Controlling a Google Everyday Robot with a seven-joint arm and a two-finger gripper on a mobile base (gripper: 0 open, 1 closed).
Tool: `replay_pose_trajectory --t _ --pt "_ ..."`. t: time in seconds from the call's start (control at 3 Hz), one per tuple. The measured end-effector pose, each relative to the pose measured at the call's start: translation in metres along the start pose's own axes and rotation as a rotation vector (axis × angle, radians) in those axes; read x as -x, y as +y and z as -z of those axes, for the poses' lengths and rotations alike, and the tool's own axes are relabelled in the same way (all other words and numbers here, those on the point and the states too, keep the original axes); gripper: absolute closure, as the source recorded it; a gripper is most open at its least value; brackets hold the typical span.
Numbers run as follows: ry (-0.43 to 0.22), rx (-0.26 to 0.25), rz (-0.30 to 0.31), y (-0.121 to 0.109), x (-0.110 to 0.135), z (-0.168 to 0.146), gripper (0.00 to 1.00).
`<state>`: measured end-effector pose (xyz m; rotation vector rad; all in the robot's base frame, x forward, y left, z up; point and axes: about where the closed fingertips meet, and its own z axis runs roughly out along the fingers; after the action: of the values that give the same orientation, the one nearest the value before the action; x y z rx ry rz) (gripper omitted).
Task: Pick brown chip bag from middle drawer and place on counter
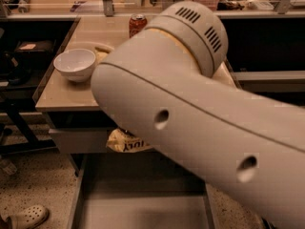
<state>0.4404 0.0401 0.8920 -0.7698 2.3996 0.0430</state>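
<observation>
The robot's arm [200, 128] fills most of the view and hides most of the gripper, which sits behind its white housing, near the table's front edge. It is grasping the chip bag. Both cream-yellow ends of the brown chip bag [125, 141] show, poking out left of the arm. One is just below the near edge of the table [62, 97] and above the far end of the open middle drawer [143, 209], the other beside the bowl. The bag seems to run near to far, with the middle covered. It looks lifted clear of the drawer floor, so the coming move is probably up and away onto the table, right of the bowl [75, 64] and nearer than the soda can [137, 24].
</observation>
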Motion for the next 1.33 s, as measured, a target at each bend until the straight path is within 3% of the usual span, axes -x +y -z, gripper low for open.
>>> replay_pose_trajectory --t 0.67,1.33 --pt "0.039 -0.035 -0.014 -0.054 0.056 -0.027 1.00" --pt "0.083 -0.042 0.005 -0.077 0.100 -0.068 1.00"
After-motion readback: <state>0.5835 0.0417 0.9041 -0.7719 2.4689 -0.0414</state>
